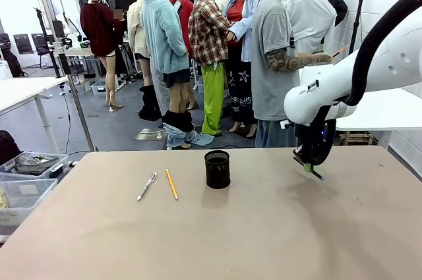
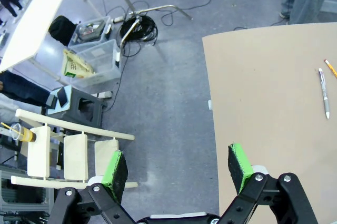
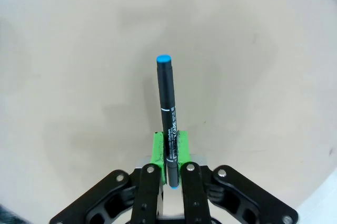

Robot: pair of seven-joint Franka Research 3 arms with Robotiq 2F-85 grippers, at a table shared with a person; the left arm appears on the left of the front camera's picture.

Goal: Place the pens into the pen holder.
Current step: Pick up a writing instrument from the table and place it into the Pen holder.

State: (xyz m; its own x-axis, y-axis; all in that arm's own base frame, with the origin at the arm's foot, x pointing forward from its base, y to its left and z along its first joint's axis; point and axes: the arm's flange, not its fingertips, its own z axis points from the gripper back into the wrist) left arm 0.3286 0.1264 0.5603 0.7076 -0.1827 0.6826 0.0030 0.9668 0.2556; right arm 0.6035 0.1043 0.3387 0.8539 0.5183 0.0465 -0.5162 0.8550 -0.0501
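Note:
The black mesh pen holder (image 1: pixel 217 168) stands upright at the table's middle. Left of it lie a white-silver ballpoint (image 1: pixel 146 186) and a thin yellow pencil (image 1: pixel 171 183), side by side and apart from the holder. Both also appear at the right edge of the left wrist view, the ballpoint (image 2: pixel 324 93) and the pencil (image 2: pixel 330 68). My right gripper (image 1: pixel 308 163) hangs low over the table, right of the holder, shut on a black marker (image 3: pixel 168 124) with a blue end. My left gripper (image 2: pixel 179 163) is open and empty, above the table's left edge. The orange-red pen is by the hand of the person behind the table.
A person (image 1: pixel 277 62) stands behind the table's far edge, right of centre. Clear plastic bins (image 1: pixel 26 181) sit on the floor off the table's left side, with a pale wooden chair (image 2: pixel 68 150) and cables (image 2: pixel 138 26) near them. The tan table (image 1: pixel 264 227) is bare in front.

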